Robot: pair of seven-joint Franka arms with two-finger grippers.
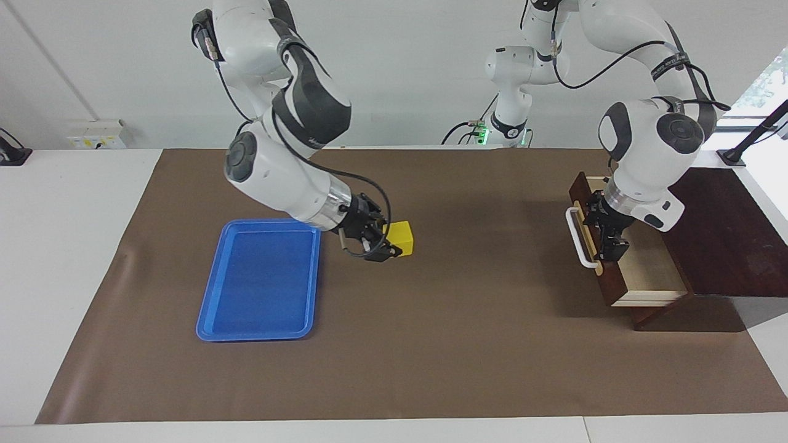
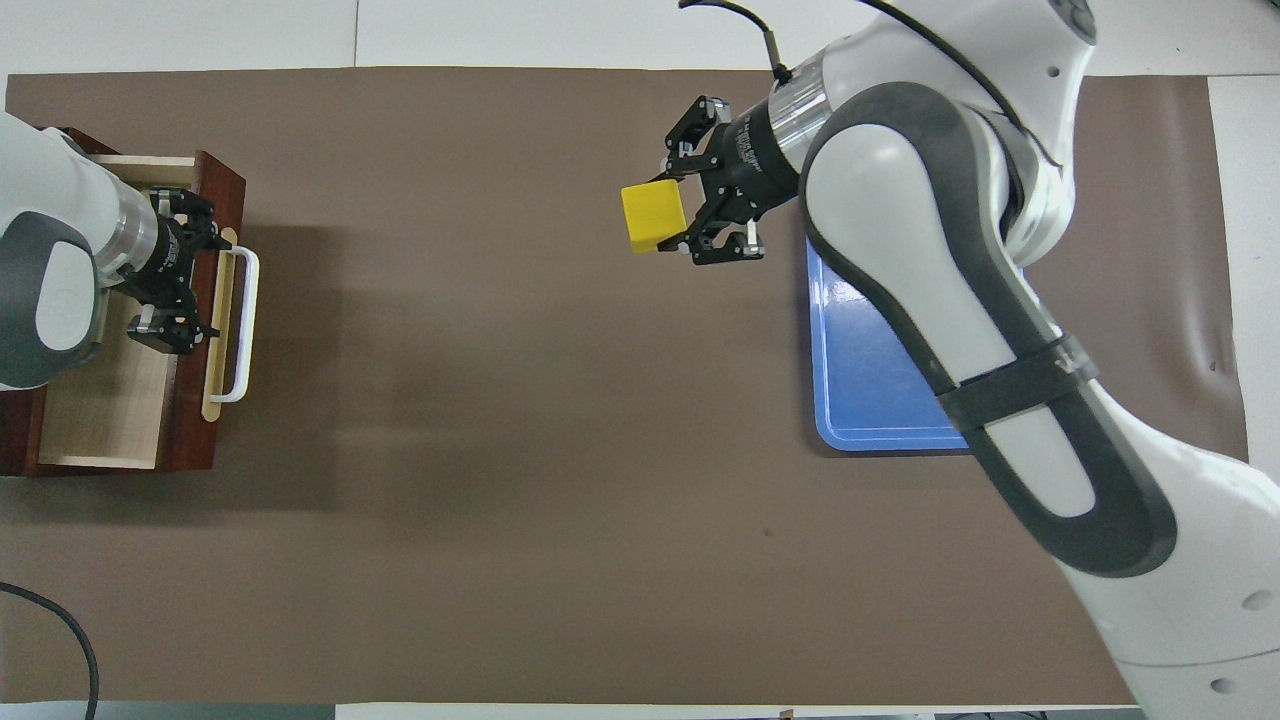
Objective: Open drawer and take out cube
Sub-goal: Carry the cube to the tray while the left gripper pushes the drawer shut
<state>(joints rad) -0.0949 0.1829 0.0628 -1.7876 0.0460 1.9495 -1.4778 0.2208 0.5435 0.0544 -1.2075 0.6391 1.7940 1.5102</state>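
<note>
My right gripper (image 1: 389, 245) is shut on the small yellow cube (image 1: 402, 237) and holds it above the brown mat, just beside the blue tray's edge toward the left arm's end. The overhead view shows the same cube (image 2: 653, 214) in that gripper (image 2: 692, 212). The dark wooden drawer (image 1: 646, 266) stands pulled out of its box, and its pale interior shows nothing inside. My left gripper (image 1: 611, 243) is open and empty over the drawer's front panel, next to the white bar handle (image 1: 577, 241). It also shows in the overhead view (image 2: 172, 290), beside the handle (image 2: 243, 322).
A flat blue tray (image 1: 258, 280) lies on the mat toward the right arm's end, partly covered by my right arm in the overhead view (image 2: 860, 390). The dark wooden box (image 1: 720, 227) sits at the left arm's end of the table.
</note>
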